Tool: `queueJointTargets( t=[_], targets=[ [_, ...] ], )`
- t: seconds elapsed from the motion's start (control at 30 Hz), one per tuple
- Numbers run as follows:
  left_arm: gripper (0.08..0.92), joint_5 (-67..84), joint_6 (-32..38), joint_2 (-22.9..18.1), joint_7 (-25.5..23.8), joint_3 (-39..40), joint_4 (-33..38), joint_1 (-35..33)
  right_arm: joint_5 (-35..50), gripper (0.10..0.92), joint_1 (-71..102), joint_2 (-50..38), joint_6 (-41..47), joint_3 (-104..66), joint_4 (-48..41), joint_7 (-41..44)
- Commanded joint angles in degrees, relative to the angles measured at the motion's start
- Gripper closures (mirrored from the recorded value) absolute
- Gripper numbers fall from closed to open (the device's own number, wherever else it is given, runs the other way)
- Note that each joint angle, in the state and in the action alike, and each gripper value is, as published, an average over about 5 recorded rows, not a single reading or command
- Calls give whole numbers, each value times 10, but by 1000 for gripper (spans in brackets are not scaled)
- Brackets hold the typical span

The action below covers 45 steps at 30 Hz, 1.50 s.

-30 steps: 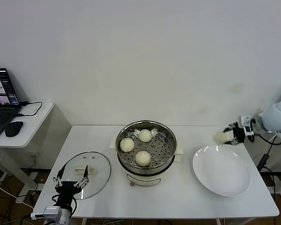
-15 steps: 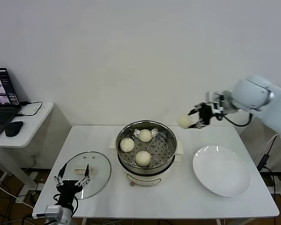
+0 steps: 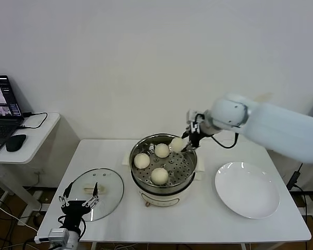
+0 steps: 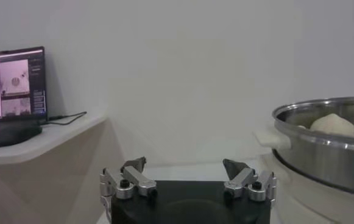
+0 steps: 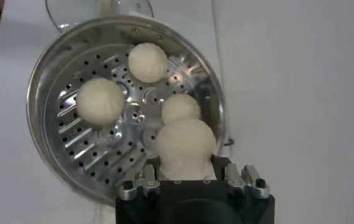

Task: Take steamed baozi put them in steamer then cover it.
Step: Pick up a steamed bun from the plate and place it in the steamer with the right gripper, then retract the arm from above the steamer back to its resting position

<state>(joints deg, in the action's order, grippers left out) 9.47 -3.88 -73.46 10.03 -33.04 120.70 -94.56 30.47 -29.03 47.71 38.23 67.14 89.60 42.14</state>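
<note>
The steel steamer [image 3: 193,156] stands at the table's middle with three baozi on its perforated tray [image 5: 97,152]: one at the left [image 3: 141,161], one at the back [image 3: 161,150], one at the front [image 3: 159,176]. My right gripper [image 3: 182,145] is shut on a fourth baozi [image 3: 177,144] and holds it over the steamer's back right rim; in the right wrist view this baozi [image 5: 185,148] sits between the fingers above the tray. The glass cover [image 3: 112,190] lies flat on the table left of the steamer. My left gripper [image 3: 81,200] is open, high over the cover's front edge.
An empty white plate [image 3: 247,189] lies right of the steamer. A side table at the far left holds a laptop [image 3: 1,112] and a mouse [image 3: 15,142]. The white wall is close behind the table.
My right arm has carried the baozi leftward from beside the plate, through the air, to above the steamer's back right rim. The left gripper has stayed in place.
</note>
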Motion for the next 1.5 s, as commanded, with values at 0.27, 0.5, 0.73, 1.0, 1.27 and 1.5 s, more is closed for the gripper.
queueJointTargets(
  t=[0.27,0.5,0.73,1.0,1.27,1.5],
  targets=[
    [177,2,0,2,0,-3,-6,3,-29,474,86,48,35,4,-53,-25],
    [177,2,0,1,0,-1,-9,5,-33,472,90,41,35,-5,-47,-23],
    [177,2,0,2,0,-1,-8,6,-19,355,78,15,34,-47,-10,-29],
    [177,2,1,4,1,-1,-15,11,81,206,107,-98,-8,-132,103,-195],
    [177,-15,11,-2,4,-1,-25,13,100,202,459,-232,-226,-417,193,-380],
    [177,-59,38,-13,-1,-3,-47,11,-51,203,893,-112,-384,-862,194,-395]
  ],
)
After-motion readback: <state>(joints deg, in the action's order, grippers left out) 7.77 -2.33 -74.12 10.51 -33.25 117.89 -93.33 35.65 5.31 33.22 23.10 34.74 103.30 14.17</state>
